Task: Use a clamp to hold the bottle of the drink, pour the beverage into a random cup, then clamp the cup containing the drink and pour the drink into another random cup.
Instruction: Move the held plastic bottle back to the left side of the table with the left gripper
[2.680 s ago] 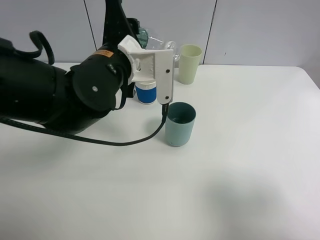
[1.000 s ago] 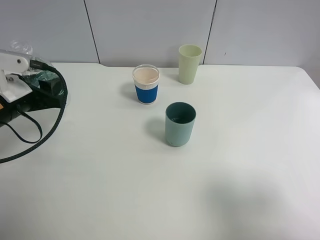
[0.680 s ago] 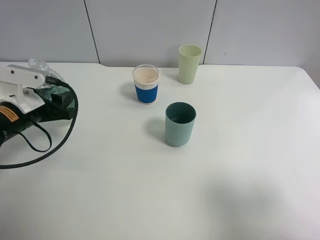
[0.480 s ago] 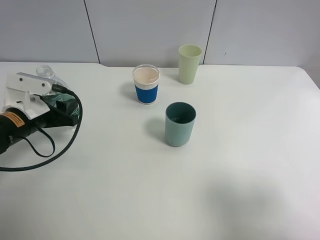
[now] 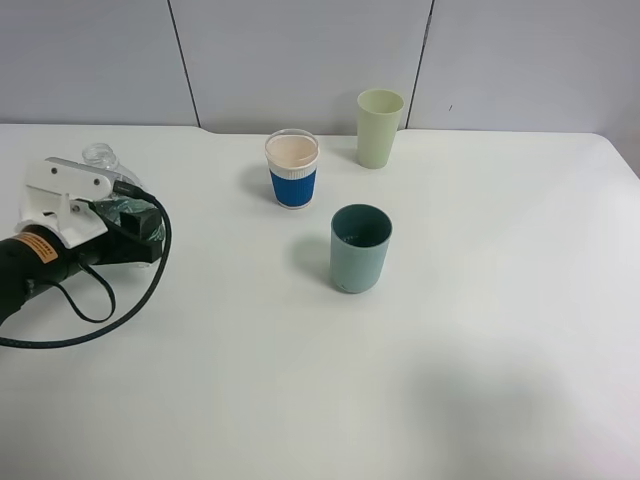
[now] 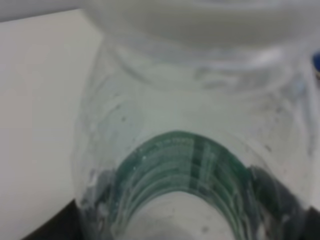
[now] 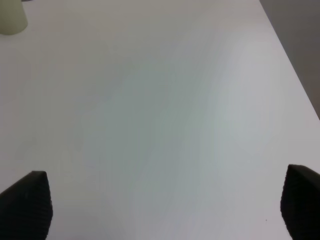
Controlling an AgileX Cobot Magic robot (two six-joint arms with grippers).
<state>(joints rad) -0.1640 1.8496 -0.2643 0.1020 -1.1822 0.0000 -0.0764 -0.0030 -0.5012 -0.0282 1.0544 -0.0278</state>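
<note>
My left gripper (image 5: pixel 125 215) is shut on a clear plastic bottle (image 5: pixel 103 158) with a green label, low over the left side of the table; the bottle fills the left wrist view (image 6: pixel 190 150). I cannot tell if it touches the table. A blue-sleeved paper cup (image 5: pixel 292 170) stands at the middle back, with pale contents showing at its top. A pale green cup (image 5: pixel 380 128) stands behind it to the right. A teal cup (image 5: pixel 360 248) stands near the centre. My right gripper (image 7: pixel 162 202) is open and empty over bare table, out of the high view.
The white table (image 5: pixel 450 380) has its right edge near the right gripper (image 7: pixel 295 75). A black cable (image 5: pixel 120 310) loops from the left arm onto the table. The pale green cup shows far off in the right wrist view (image 7: pixel 11 17).
The left arm left the cups and swung to the far left with the bottle. Over the last second it moved right and lower. The cups have not moved.
</note>
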